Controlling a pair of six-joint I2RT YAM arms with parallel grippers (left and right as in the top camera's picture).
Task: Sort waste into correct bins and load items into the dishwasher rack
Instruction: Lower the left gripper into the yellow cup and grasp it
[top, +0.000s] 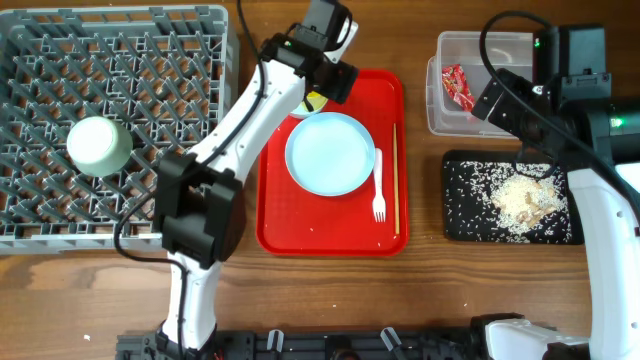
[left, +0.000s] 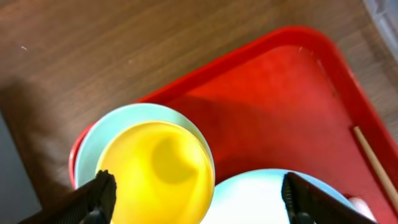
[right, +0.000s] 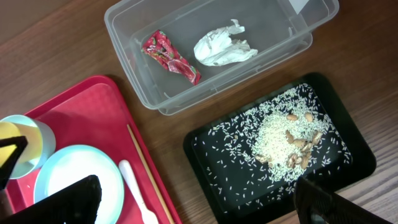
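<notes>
yellow cup (left: 152, 171): sitting inside the pale blue bowl (left: 99, 140), far left corner of the red tray (top: 300, 225).
left gripper (left: 198, 190): right over the cup, fingers apart, one on each side, gripping nothing.
plate (top: 330, 153): mid tray, with the fork (top: 378, 190) and stick (top: 395, 180) to its right.
rack (top: 40, 60): far left, pale green bowl (top: 98, 146) on its pegs.
clear tub (right: 273, 28): far right, red wrapper (right: 169, 57) and tissue (right: 222, 46) inside.
black tray (right: 211, 162): just nearer than the tub, rice (right: 283, 140) heaped in it.
right gripper (right: 196, 190): above the bins, fingers wide apart, empty.

Left hand (left: 199, 202), right hand (right: 199, 202): jaws apart
</notes>
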